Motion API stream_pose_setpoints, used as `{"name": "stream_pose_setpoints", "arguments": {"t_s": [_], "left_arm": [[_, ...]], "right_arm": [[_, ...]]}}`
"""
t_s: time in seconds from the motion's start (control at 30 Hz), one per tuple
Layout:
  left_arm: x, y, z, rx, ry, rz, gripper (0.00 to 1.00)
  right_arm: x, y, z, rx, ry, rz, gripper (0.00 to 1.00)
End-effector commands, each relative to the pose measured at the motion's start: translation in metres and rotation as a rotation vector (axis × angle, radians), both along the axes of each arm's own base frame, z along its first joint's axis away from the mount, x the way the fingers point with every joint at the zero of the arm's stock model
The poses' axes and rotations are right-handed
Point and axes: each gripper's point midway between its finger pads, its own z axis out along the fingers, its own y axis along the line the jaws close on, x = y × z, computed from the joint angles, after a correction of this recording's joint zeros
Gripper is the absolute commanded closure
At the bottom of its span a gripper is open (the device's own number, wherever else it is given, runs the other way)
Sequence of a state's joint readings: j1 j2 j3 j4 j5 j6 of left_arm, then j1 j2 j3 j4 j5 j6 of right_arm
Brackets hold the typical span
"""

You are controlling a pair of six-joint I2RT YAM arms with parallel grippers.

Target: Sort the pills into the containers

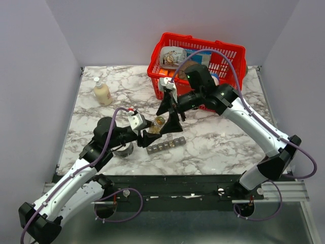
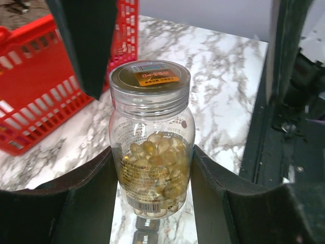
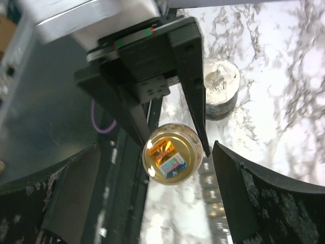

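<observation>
My left gripper is shut on a small clear bottle and holds it upright well above the table. In the left wrist view the bottle has its clear screw lid on, and the tan-gold pills fill its lower half. My right gripper hangs open right over the bottle. In the right wrist view its fingers stand apart on either side of the lid without touching it. The dark grey pill organiser lies below the bottle, and also shows in the left wrist view and in the right wrist view.
A red mesh basket with packets stands at the back, just behind the right arm. A cream pump bottle stands at the back left. A round dark tub sits by the left arm, left of the organiser.
</observation>
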State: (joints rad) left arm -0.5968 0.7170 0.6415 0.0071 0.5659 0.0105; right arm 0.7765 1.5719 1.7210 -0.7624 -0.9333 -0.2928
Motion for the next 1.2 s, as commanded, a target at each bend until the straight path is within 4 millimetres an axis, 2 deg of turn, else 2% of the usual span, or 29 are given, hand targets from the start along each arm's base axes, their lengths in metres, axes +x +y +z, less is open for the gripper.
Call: {"name": "stream_pose_setpoints", "arguments": {"t_s": [0.0, 0.07, 0.17, 0.23, 0.47, 0.6, 0.83, 0.87, 1.0, 1.17], "left_arm": [[-0.038, -0.011, 0.020, -0.027, -0.008, -0.224, 1.00], [-0.050, -0.013, 0.020, -0.024, 0.009, -0.295, 1.00], [-0.065, -0.017, 0.022, -0.030, 0.065, -0.397, 1.00], [-0.073, -0.020, 0.024, -0.040, 0.096, -0.456, 1.00], [-0.075, -0.024, 0.022, -0.035, 0.132, -0.507, 1.00], [-0.072, -0.026, 0.019, -0.018, 0.146, -0.513, 1.00], [-0.064, -0.027, 0.022, -0.011, 0.127, -0.475, 1.00], [-0.062, -0.027, 0.023, -0.011, 0.120, -0.461, 1.00], [-0.050, -0.023, 0.025, -0.002, 0.084, -0.370, 1.00], [-0.021, -0.014, 0.039, -0.023, 0.010, -0.165, 1.00]], "right_arm": [[-0.034, -0.032, 0.017, 0.082, -0.252, 0.232, 0.00], [-0.045, -0.041, 0.013, 0.121, -0.373, 0.330, 0.00], [-0.055, -0.047, 0.007, 0.153, -0.458, 0.424, 0.00], [-0.056, -0.047, 0.004, 0.155, -0.448, 0.447, 0.01], [-0.057, -0.041, 0.007, 0.161, -0.375, 0.443, 0.10], [-0.058, -0.038, 0.001, 0.138, -0.347, 0.443, 0.17], [-0.058, -0.030, -0.008, 0.087, -0.294, 0.428, 0.44], [-0.058, -0.030, -0.009, 0.081, -0.291, 0.425, 0.45], [-0.057, -0.028, -0.009, 0.067, -0.250, 0.397, 0.53], [-0.051, -0.024, -0.011, 0.022, -0.171, 0.317, 0.60]]}}
